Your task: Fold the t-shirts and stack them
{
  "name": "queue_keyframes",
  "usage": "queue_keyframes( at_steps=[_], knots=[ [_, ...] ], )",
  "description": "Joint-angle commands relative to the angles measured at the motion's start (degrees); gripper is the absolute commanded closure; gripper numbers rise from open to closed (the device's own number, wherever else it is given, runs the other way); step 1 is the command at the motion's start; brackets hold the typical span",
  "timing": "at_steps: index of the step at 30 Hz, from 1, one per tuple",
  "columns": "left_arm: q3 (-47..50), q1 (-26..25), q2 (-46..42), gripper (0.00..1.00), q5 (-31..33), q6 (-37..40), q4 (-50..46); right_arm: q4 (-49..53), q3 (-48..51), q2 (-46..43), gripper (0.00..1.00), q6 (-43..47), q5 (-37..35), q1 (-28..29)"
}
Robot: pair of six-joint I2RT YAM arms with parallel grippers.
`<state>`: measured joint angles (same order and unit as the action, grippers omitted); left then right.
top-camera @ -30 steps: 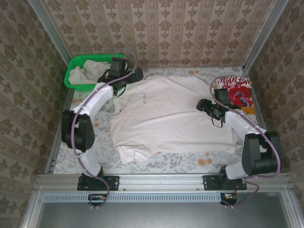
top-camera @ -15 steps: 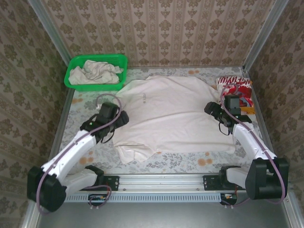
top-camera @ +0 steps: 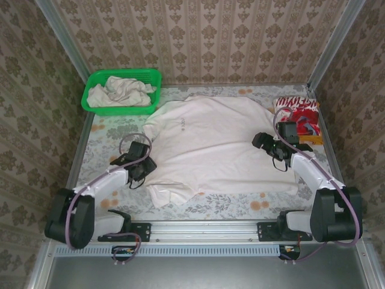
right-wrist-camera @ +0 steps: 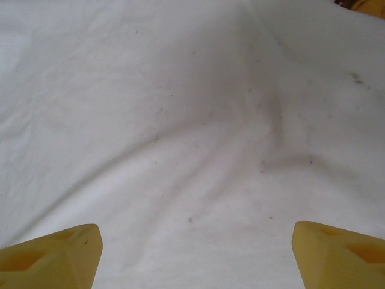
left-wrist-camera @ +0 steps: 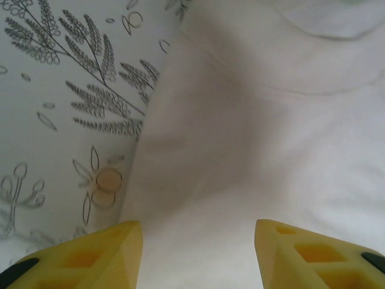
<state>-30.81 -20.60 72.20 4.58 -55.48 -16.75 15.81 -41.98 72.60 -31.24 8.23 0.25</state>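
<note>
T-shirt — soft, off-white, lightly creased

We see a table covered with a pale cloth that has a grey print of leaves and small orange flowers. In the middle of it an off-white t-shirt lies spread out flat, its collar towards the left and its hem towards the right, with a small dark print on the chest. In the far left corner stands a green mesh basket. At the far right edge lies a folded red-and-white shirt, just beside the hem of the spread one.
</note>
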Motion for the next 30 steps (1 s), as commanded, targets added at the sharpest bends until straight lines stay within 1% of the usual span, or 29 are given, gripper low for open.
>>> queue_keyframes(
  at_steps=[1,4,6,10,13,16,19,24,27,30],
  knots=[
    [-1.79,2.08,4.06,0.47,-3.01,3.21,5.14,-1.03,0.21,-0.51,0.17,0.21,1.08,0.37],
    [-3.90,4.12,8.41,0.46,-4.49,5.21,6.21,-0.49,0.61,-1.13,0.17,0.12,0.91,0.41],
    [-4.98,4.50,10.20,0.45,-4.60,6.53,7.07,0.00,0.76,-1.81,0.16,0.17,0.78,0.36],
    [-7.08,4.70,10.15,0.43,-4.62,7.49,5.71,1.08,1.05,-3.41,0.16,0.22,0.33,0.41],
    [-7.13,3.96,4.92,0.40,-2.95,7.54,2.17,1.89,1.18,-4.86,0.16,0.45,0.05,0.40],
    [-7.12,3.56,-2.45,0.35,-1.12,7.76,-4.97,2.14,1.63,-5.60,0.16,0.55,-0.18,0.43],
    [-5.60,3.40,-10.47,0.33,-1.21,6.21,-12.76,1.79,1.81,-5.47,0.16,0.48,0.14,0.39],
    [0.04,3.02,-25.74,0.31,-4.32,-0.07,-22.56,0.64,1.66,-4.69,0.16,0.09,0.80,0.47],
    [2.99,2.76,-31.83,0.31,-8.26,-5.29,-25.48,0.27,1.05,-3.75,0.17,0.03,1.33,0.46],
    [5.23,0.98,-35.24,0.30,-10.79,-10.46,-27.27,0.09,0.42,-2.76,0.17,0.21,1.70,0.47]
  ],
)
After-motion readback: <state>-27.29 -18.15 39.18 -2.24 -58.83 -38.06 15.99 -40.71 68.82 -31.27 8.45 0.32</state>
